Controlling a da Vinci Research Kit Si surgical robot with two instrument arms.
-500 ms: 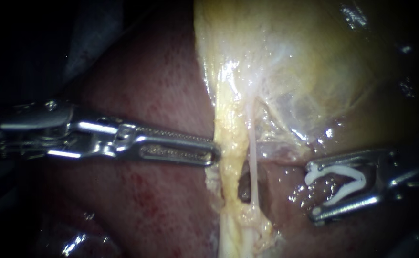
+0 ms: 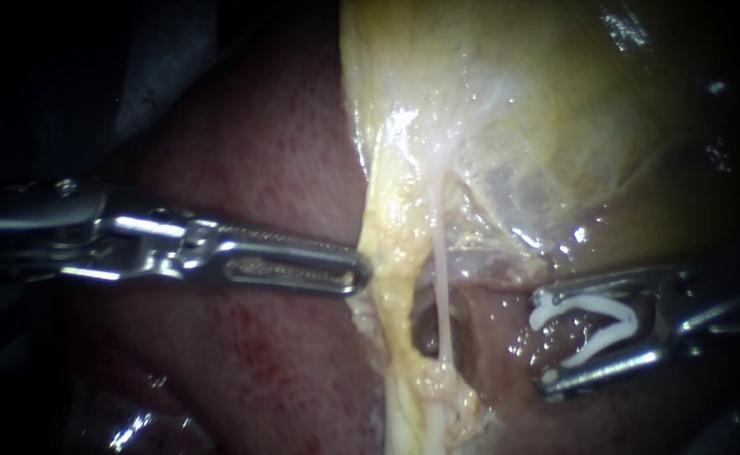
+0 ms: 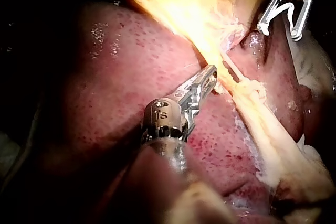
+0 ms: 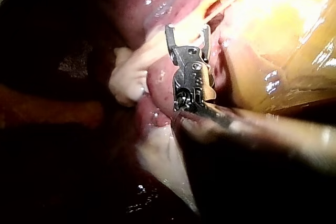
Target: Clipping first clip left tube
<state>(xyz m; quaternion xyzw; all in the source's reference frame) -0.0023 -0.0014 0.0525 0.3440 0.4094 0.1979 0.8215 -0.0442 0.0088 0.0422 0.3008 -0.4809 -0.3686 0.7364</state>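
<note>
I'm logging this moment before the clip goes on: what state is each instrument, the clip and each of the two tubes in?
left instrument: shut, tip against the edge of the left tube.
right instrument: spread wide, holding the clip, short of both tubes.
clip: open, not on any tube.
left tube: bare, no clip on it.
right tube: bare, no clip on it.

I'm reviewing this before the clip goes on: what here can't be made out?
Endoscope view: the lower ends of the left tube and the thin tube beside it, cut off by the edge.
Right wrist view: the clip in the right instrument, lost against pale tissue behind; the gallbladder, washed out by glare.
Left wrist view: the right instrument's shaft, cut off by the edge.
</note>
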